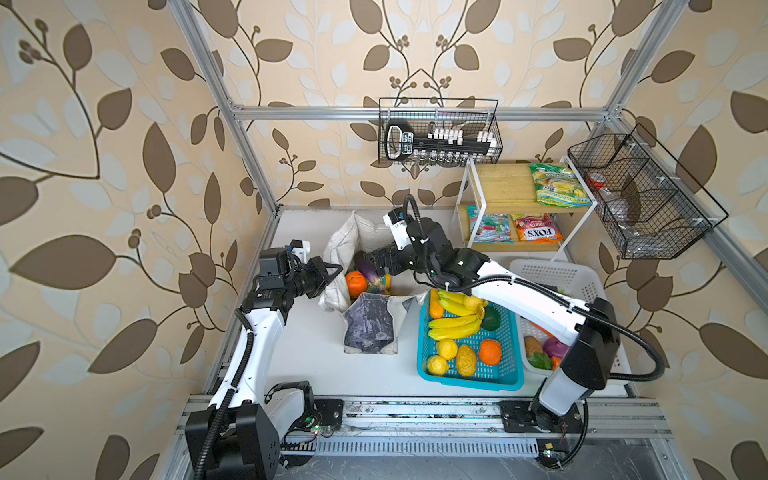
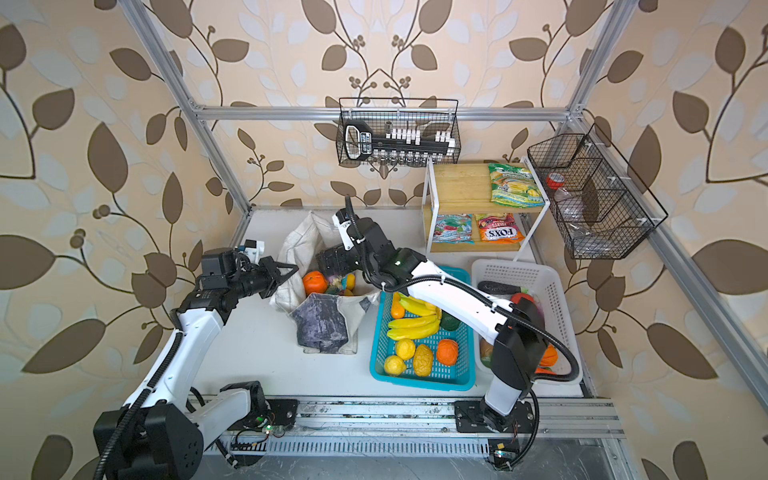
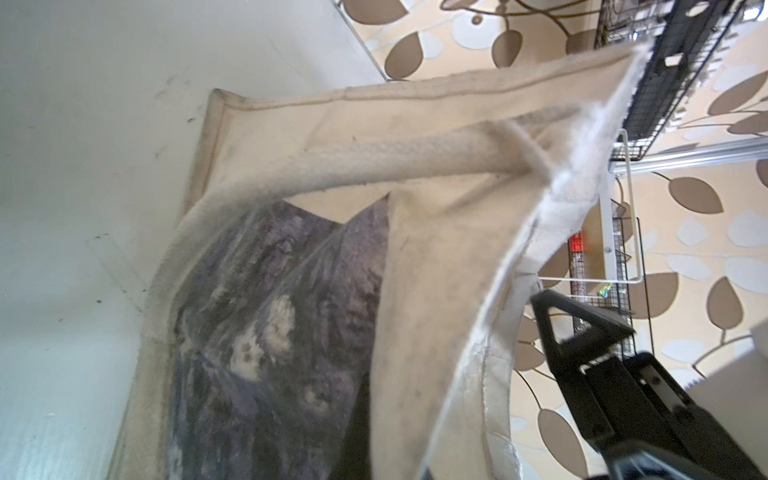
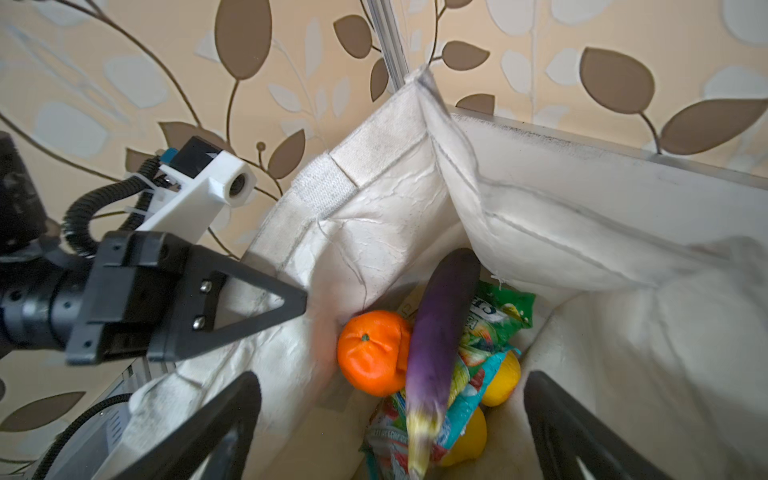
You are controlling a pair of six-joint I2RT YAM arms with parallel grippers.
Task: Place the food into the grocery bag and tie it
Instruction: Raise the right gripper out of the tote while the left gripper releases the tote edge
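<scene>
**Q:** Where does your grocery bag stand?

**A:** In both top views the grocery bag point(image 1: 370, 328) point(image 2: 320, 328) stands open-mouthed on the white table point(image 1: 299, 353), just beside the blue basket point(image 1: 422, 345), on that basket's left.

**Q:** How are your two grippers set?

**A:** Your left gripper point(image 1: 336, 270) point(image 4: 301, 299) has its jaws pressed together, pinching the fabric of the bag's left rim. Your right gripper point(image 1: 376, 261) point(image 4: 392, 378) hangs over the bag's mouth. Its fingers point(image 4: 232, 415) are spread wide and hold nothing.

**Q:** What lies inside?

**A:** In the right wrist view, the purple eggplant point(image 4: 440, 332) lies slantwise between your spread fingers, touching neither. Its lower end is blurred. It rests against the orange point(image 4: 370, 353) and across a green and blue sweet packet point(image 4: 494, 320). Yellow fruit point(image 4: 505, 382) shows beneath the packet, at the bag's bottom.
</scene>
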